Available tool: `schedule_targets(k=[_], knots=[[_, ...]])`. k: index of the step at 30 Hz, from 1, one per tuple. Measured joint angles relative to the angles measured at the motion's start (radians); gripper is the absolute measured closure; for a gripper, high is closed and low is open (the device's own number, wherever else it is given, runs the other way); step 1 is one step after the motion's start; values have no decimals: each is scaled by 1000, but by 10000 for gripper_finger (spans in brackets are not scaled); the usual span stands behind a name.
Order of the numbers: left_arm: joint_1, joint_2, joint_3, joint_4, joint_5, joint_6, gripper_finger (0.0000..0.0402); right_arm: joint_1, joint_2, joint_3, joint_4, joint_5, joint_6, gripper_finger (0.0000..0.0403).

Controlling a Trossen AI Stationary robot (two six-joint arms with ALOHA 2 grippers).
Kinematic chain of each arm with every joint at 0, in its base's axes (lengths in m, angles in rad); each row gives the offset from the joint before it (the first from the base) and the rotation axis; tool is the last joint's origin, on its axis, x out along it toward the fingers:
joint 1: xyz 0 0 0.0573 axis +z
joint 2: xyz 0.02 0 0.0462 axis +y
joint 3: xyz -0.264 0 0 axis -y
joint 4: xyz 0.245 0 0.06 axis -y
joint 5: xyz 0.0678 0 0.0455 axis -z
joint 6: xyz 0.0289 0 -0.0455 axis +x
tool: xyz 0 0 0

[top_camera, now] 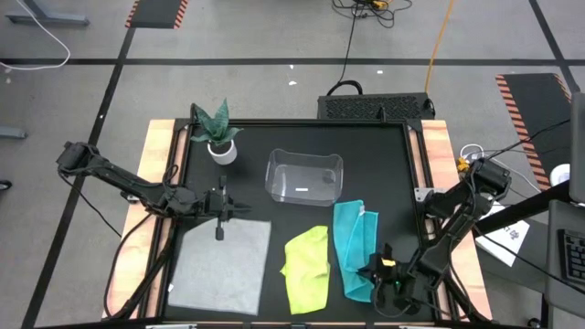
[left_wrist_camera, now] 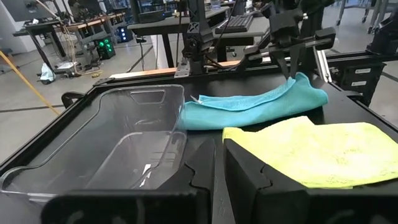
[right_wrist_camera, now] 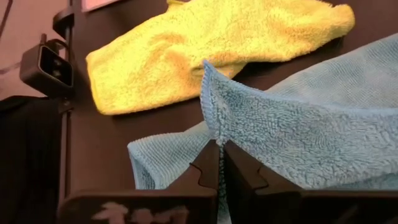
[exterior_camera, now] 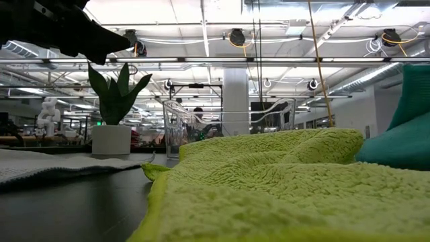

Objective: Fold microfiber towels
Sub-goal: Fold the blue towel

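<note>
Your right gripper (right_wrist_camera: 219, 163) pinches teal towel (top_camera: 353, 245) corner, near right | your left gripper (top_camera: 220, 222) clenched, empty, over grey towel (top_camera: 218, 267) far edge, near left | yellow towel (top_camera: 307, 269) between them | clear bin (top_camera: 303, 175) farther back

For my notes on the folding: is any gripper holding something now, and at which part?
The right gripper is shut on the teal towel, pinching its near edge. The left gripper, above the grey towel, holds nothing.

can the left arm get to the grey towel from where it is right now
Probably yes. The left gripper hovers at the far edge of the grey towel, which lies flat with nothing on it. The clear bin and yellow-green towel sit off to the side.
</note>
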Motion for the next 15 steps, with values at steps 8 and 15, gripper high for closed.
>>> schedule_targets(k=[8,15], knots=[[0,0,0,0,41,-5,364,-2,0,0,-1,-1,-32,402],[0,0,0,1,123,-30,364,-3,1,0,9,-81,-48,371]])
